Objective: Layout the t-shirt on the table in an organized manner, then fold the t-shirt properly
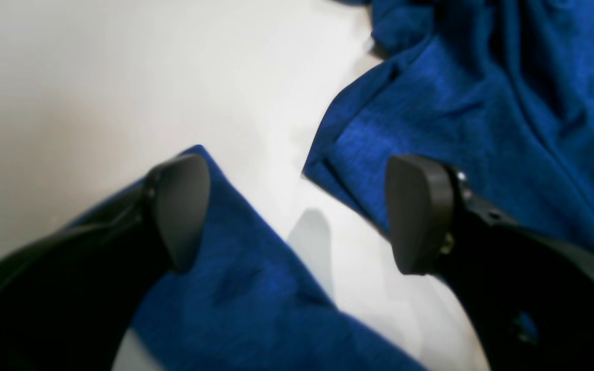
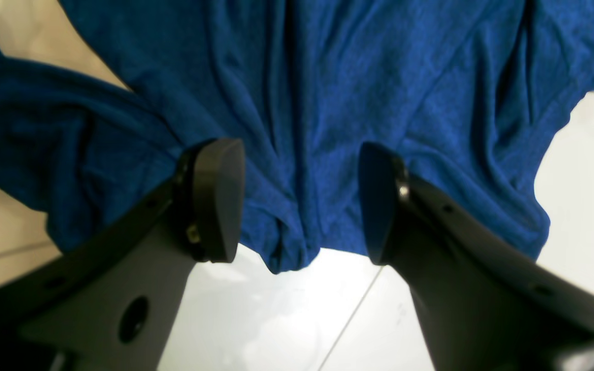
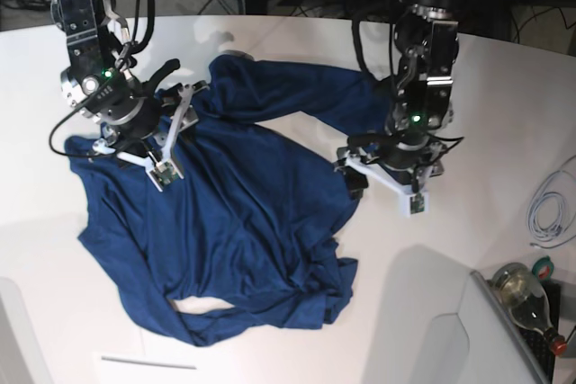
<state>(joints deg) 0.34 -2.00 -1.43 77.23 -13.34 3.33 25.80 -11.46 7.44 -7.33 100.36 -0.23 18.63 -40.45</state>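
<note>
Left gripper (image 1: 297, 214) was wide open, gripping nothing; a t-shirt (image 3: 243, 222) sleeve lay under and beside its fingers on the table (image 3: 504, 114). Right gripper (image 2: 299, 201) was also open and empty, jaws apart above a bunched hem edge. The shirt lay rumpled and unfolded between both grippers.

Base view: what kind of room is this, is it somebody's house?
Probably not a house; it looks like a robot lab or workshop. Two black robot arms stand over a big white table with a blue t-shirt on it, and cables and equipment sit around the edges.
</note>
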